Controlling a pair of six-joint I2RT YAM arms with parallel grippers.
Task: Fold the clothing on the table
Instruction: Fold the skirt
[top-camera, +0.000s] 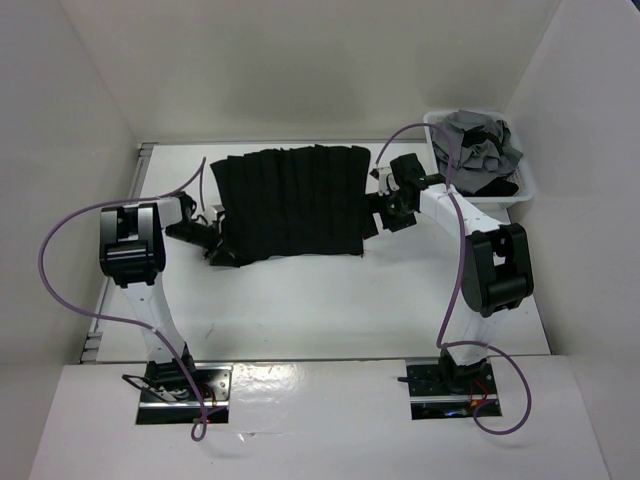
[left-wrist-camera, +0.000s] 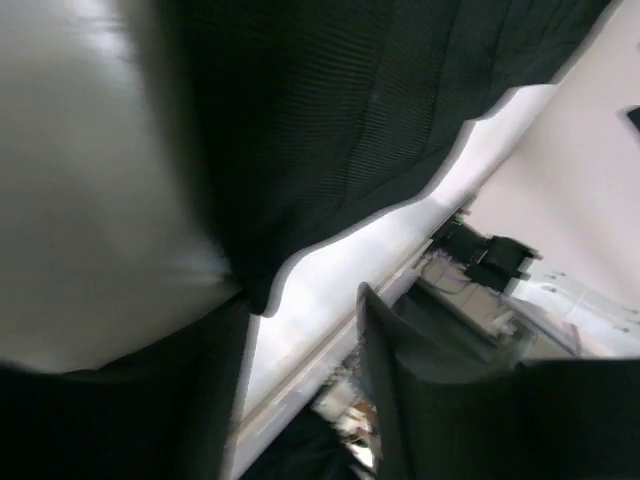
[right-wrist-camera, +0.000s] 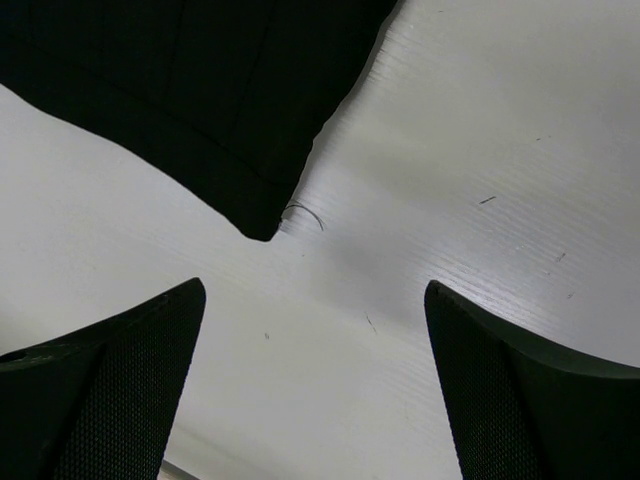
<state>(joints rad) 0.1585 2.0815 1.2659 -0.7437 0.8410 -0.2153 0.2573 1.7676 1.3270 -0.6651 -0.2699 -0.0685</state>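
1. While the clothing (top-camera: 290, 205) lay spread flat across the far middle of the tabletop (top-camera: 300, 310), I judged myself at the corner-grasp step.
2. The left gripper (top-camera: 213, 246) stood parted around its near-left corner, nothing pinched.
3. The right gripper (right-wrist-camera: 312, 288) gaped wide, just short of the near-right corner.
4. Next, both would need to pinch and lift together.

The top camera is looking down from behind over the whole table (top-camera: 300, 300). Each wrist camera is peering closely at one corner of the clothing (top-camera: 290, 205), also showing overhead.
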